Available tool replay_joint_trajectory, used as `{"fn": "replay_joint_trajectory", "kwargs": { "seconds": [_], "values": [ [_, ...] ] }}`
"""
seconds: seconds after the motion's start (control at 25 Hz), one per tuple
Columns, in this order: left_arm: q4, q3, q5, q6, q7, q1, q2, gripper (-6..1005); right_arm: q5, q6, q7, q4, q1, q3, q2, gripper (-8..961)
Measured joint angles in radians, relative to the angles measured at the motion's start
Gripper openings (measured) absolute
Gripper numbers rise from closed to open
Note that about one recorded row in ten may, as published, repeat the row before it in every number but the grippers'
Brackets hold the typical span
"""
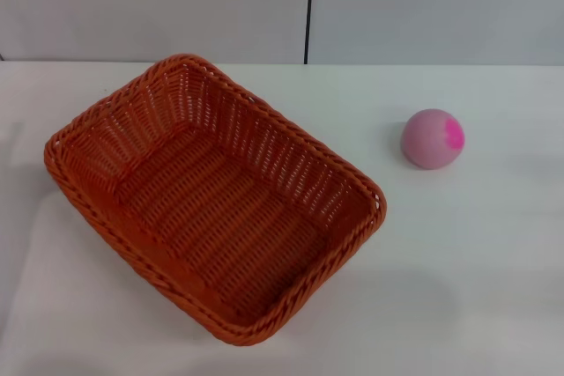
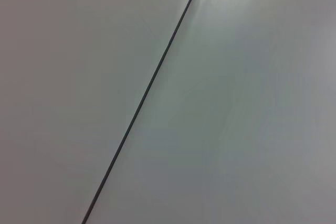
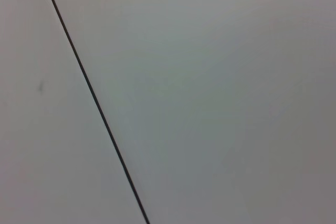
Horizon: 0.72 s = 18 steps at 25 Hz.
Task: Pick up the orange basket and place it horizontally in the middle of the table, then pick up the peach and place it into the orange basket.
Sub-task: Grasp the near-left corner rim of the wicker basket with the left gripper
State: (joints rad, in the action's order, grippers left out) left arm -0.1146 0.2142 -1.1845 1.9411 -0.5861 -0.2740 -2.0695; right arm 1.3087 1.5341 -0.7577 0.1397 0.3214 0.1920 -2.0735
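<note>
The orange basket (image 1: 211,195) rests empty on the white table (image 1: 467,261), left of centre in the head view and turned diagonally, one corner toward the back wall and one toward the front edge. The peach (image 1: 432,138), a pale pink ball with a magenta blotch, lies on the table to the right of the basket and apart from it. Neither gripper nor arm shows in the head view. Both wrist views show only a pale wall panel (image 2: 236,103) with a thin dark seam (image 2: 152,82) running across it.
A pale wall (image 1: 159,6) with a vertical dark seam (image 1: 308,6) stands behind the table's back edge. Bare tabletop lies in front of the peach and to the right of the basket.
</note>
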Motion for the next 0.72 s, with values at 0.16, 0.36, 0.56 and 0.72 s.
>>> {"fn": "replay_joint_trajectory", "kwargs": {
  "seconds": [0.16,0.36,0.56,0.72],
  "values": [
    [0.0,0.002,-0.001,0.0,-0.003,-0.002,0.001,811,-0.001,0.0,0.005,-0.01,0.012,0.001,0.0,729],
    [-0.003,0.003,-0.002,-0.018,-0.004,-0.009,0.001,809,-0.001,-0.003,-0.001,-0.025,0.027,0.002,0.0,729],
    [0.054,0.063,-0.008,-0.024,-0.005,-0.013,0.006,807,0.007,-0.016,-0.002,-0.026,0.028,-0.02,0.0,729],
    [0.171,0.17,-0.009,-0.028,-0.035,-0.027,0.008,805,0.026,-0.015,-0.002,-0.011,0.018,-0.065,0.002,729]
  ]
}}
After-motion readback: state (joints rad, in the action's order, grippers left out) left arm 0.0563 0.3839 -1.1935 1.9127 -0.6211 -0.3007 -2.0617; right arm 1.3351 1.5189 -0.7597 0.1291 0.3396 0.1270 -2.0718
